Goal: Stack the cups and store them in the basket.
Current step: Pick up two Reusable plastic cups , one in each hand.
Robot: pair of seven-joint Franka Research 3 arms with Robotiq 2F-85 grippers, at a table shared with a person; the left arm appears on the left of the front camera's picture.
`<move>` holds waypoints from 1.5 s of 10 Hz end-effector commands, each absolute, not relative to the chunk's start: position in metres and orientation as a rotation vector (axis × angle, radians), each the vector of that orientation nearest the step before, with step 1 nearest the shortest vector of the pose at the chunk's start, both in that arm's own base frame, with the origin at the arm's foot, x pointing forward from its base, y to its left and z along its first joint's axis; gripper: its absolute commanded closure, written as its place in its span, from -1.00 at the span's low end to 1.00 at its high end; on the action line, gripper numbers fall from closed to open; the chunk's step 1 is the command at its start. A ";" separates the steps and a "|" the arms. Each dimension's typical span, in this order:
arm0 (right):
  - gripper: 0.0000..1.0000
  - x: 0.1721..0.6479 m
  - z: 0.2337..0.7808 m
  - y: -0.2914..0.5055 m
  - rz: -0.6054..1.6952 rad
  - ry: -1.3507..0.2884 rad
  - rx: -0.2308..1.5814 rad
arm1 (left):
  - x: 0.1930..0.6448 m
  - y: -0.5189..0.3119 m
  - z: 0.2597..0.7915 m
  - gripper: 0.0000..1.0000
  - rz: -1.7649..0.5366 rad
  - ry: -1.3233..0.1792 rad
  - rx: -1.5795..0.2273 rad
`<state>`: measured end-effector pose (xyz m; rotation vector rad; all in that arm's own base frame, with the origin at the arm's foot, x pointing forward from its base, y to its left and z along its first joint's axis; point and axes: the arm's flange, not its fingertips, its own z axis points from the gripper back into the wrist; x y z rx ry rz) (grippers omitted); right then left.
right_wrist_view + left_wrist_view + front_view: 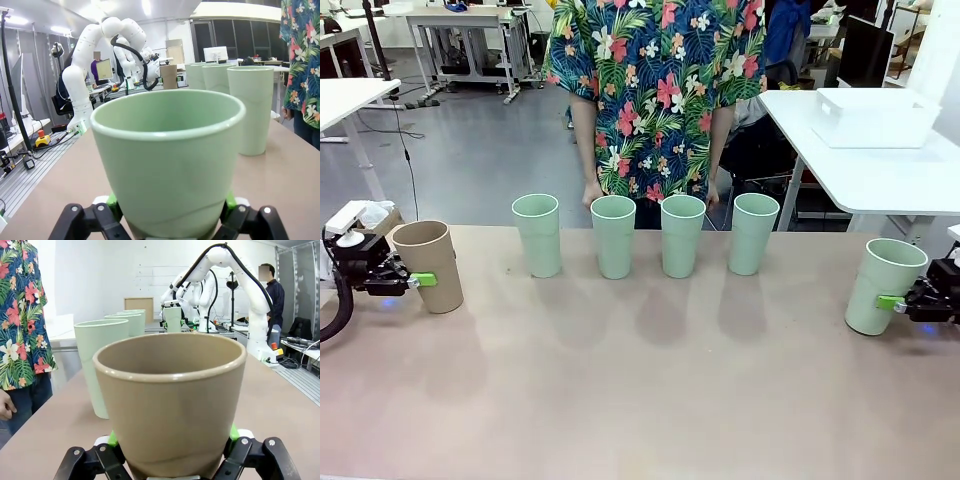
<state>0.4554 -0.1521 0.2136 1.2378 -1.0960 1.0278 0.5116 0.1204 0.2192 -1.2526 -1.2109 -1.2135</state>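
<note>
Left gripper [425,279] sits at the left end of the table [640,390], its green-padded fingers clamped on either side of the tan cup [427,262], gripping it around mid-height. In the left wrist view the pads press against both flanks of that cup around mid-height, and the cup stands mouth up. At the opposite end, the right gripper [886,301] is closed in the same way on the lone green cup [882,285], again around mid-height with a pad on each side; this cup is mouth up too, near the table's right edge. Both held cups look to have their bases at the tabletop, though I cannot tell whether they rest on it or hang just above. Between the two arms, toward the far side, the four green cups [614,236] stand upright in a straight row, evenly spaced and not touching one another, well apart from either held cup. The basket [870,132] is not on this table: it sits on the white side table [880,180] at the far right, beyond the right gripper, mouth up. A person [655,90] in a floral shirt stands at the far edge behind the row, arms down, with one hand [592,193] hanging just behind the second cup from the left.
</note>
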 end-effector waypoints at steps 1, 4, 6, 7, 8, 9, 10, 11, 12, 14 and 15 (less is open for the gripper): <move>-0.70 0.455 0.214 -0.152 1.028 -1.096 1.238 | 0.511 0.120 0.220 -0.12 -1.230 -1.199 -1.260; -0.70 0.437 0.276 -0.125 1.025 -1.123 1.165 | 0.506 0.102 0.265 -0.71 -1.226 -1.236 -1.199; -0.70 0.422 0.323 -0.100 0.996 -1.142 1.101 | 0.495 0.074 0.308 -0.71 -1.206 -1.252 -1.169; -0.70 0.418 0.340 -0.089 1.007 -1.139 1.074 | 0.488 0.063 0.326 -0.71 -1.194 -1.271 -1.157; -0.70 0.416 0.351 -0.075 1.002 -1.139 1.054 | 0.482 0.051 0.341 -0.71 -1.176 -1.286 -1.144; -0.70 0.417 0.360 -0.060 0.989 -1.141 1.032 | 0.477 0.040 0.353 -0.71 -1.166 -1.291 -1.151; -0.70 0.420 0.369 -0.047 0.981 -1.139 1.014 | 0.474 0.026 0.361 -0.71 -1.160 -1.285 -1.169; -0.70 0.420 0.378 -0.037 0.978 -1.141 1.013 | 0.470 0.019 0.365 -0.71 -1.146 -1.280 -1.155; -0.70 0.419 0.385 -0.030 0.979 -1.140 1.019 | 0.468 0.015 0.371 -0.71 -1.129 -1.285 -1.143; -0.70 0.420 0.392 -0.020 0.976 -1.137 1.031 | 0.463 0.010 0.377 -0.71 -1.120 -1.283 -1.149; -0.70 0.420 0.393 -0.018 0.970 -1.134 1.035 | 0.461 0.009 0.378 -0.71 -1.114 -1.282 -1.145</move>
